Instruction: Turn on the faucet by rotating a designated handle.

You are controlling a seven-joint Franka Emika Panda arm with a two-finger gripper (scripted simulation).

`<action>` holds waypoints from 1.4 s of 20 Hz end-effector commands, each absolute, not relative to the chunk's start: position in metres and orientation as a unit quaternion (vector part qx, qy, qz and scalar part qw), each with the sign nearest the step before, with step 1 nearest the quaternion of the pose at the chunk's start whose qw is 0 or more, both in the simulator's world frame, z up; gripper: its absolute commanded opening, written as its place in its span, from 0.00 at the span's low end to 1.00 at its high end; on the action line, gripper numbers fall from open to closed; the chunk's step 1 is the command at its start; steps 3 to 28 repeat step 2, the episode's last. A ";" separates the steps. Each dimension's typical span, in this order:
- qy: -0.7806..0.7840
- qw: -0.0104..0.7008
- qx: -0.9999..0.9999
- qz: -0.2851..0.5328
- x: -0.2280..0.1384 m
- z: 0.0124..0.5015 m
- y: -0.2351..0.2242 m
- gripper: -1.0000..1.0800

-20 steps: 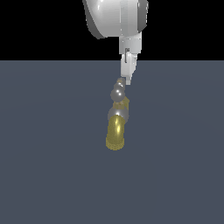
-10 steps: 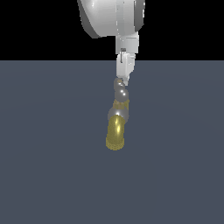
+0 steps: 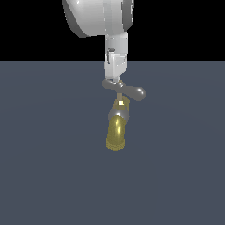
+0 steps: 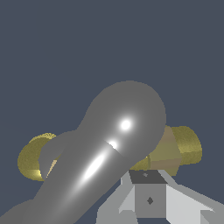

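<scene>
Pushing sideways, my white-grey gripper [image 3: 115,81] meets the slim grey metal crossbar handle [image 3: 125,90] above the brass-yellow curved faucet [image 3: 117,130] on the dark floor.
Wrist view: handle [image 4: 105,157] looms beside one finger [image 4: 148,199]; I cannot tell the finger spacing.

You see the arm shifted toward 9 o'clock in the exterior view since a second ago. The gripper [image 3: 115,81] now sits at the 9 o'clock end of the handle [image 3: 125,89]. The handle itself has swung: earlier it reads end-on, stacked along the stem; now it lies broadside, one bulb out toward 3 o'clock. Jaw state unreadable in either view.
</scene>
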State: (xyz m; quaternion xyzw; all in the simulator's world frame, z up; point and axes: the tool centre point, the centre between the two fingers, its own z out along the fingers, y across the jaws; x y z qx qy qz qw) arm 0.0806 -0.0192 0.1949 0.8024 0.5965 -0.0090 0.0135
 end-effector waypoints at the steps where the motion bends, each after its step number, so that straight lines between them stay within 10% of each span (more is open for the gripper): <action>1: 0.632 0.000 0.775 0.000 0.074 0.197 0.058 0.00; 28: 0.632 0.000 0.775 0.000 0.074 0.197 0.058 0.00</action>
